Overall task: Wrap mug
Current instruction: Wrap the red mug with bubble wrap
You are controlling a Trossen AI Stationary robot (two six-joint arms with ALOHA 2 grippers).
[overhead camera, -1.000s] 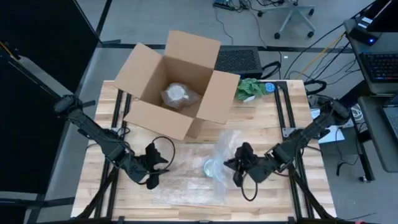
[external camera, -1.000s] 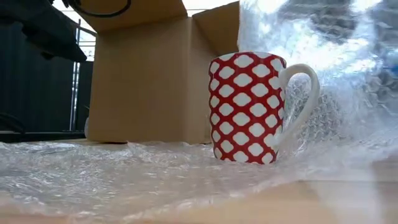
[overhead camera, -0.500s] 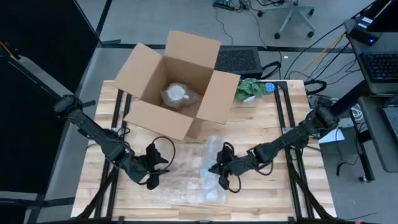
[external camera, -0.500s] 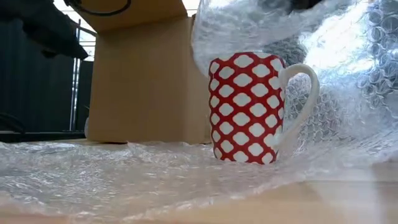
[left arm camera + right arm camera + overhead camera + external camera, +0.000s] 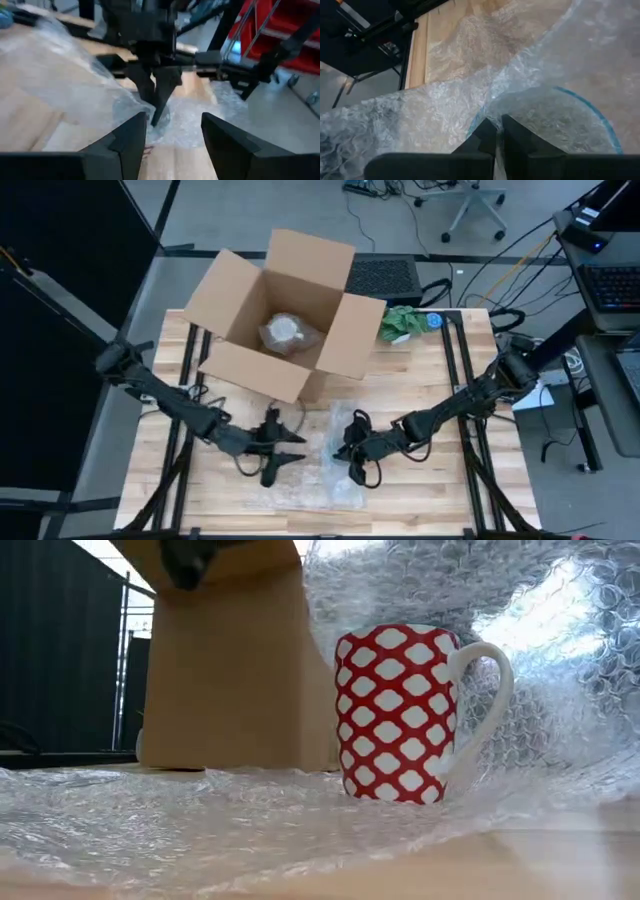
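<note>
Mug (image 5: 398, 713), a red ceramic cylinder with a white lattice pattern and white handle, stands upright right of centre in the low view, on the sheet of clear bubble wrap (image 5: 322, 470) spread over the pale wooden slatted surface (image 5: 440, 498). In the high view the wrap, lifted from the right, drapes over the mug at lower centre of the frame. The right gripper (image 5: 352, 451) pinches this raised edge, its fingers pressed together on the film in the right wrist view. The left gripper (image 5: 288, 452), fingers spread and holding nothing, faces it from just left of the wrap. An open brown cardboard box (image 5: 283, 315) sits in the upper centre. To fold well, the right gripper should probably carry the edge fully across the rim, keeping the film taut, while the left gripper receives it without tipping the mug.
</note>
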